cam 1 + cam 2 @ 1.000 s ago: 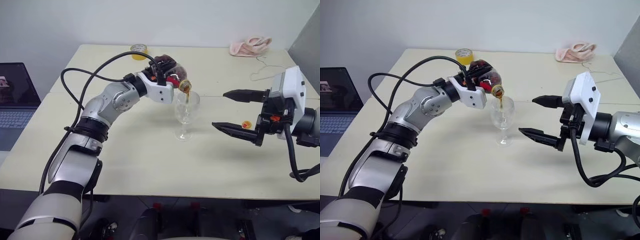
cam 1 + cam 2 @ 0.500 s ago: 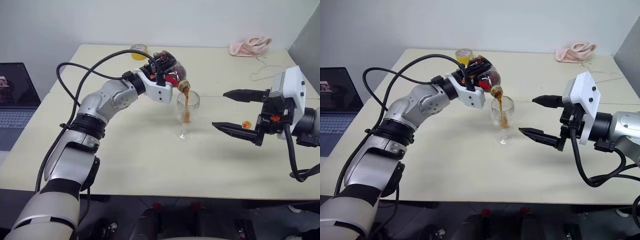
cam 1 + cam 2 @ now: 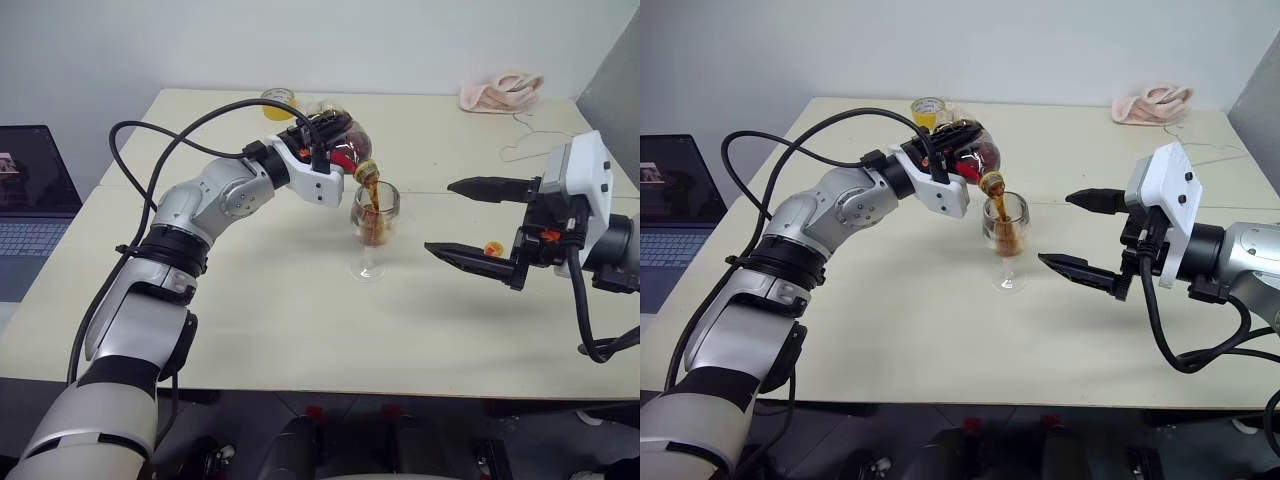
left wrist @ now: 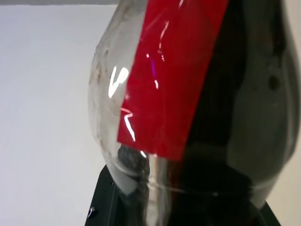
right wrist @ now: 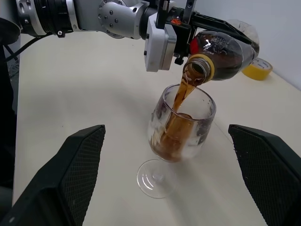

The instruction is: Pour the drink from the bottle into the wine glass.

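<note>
The bottle (image 5: 221, 44), clamped in the left gripper (image 3: 318, 150) at upper centre, tilts so the drink (image 5: 176, 136) streams into the wine glass (image 5: 176, 136); the right gripper (image 3: 470, 225) waits released.

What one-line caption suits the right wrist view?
Left gripper tips the bottle, streaming dark drink into the wine glass.

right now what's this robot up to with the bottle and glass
It is pouring. The left pincer is shut on the bottle, tipped mouth-down over the wine glass standing on the table. A dark brown stream of drink runs into the bowl, which is partly filled. The right pincer hangs open beside the glass, touching nothing. The bottle still has drink in it.
</note>
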Available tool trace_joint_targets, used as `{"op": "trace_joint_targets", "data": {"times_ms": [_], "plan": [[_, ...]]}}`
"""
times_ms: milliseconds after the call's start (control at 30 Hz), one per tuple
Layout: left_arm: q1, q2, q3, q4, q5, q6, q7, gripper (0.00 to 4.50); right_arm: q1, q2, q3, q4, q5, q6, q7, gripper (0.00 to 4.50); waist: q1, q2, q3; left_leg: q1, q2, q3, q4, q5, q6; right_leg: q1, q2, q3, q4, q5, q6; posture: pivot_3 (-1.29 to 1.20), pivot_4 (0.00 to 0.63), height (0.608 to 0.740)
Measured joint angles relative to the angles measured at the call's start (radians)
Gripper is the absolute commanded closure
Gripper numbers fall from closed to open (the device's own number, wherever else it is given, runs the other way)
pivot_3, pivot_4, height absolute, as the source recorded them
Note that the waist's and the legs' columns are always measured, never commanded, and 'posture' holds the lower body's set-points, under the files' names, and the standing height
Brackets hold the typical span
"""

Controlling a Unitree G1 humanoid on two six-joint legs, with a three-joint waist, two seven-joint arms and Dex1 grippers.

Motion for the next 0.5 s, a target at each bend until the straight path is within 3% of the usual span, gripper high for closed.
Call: {"op": "trace_joint_targets", "data": {"times_ms": [500], "plan": [[0.000, 0.008, 0.000, 0.000, 0.000, 0.006, 0.000, 3.38, 0.000, 0.003, 0.000, 0.002, -0.018, -0.001, 0.020, 0.00, 0.000, 0.000, 0.000, 0.000, 0.000, 0.000, 0.000, 0.000, 0.000, 0.000, 0.000, 0.000, 0.000, 0.000, 0.000, 0.00, 0.150, 0.740]]}}
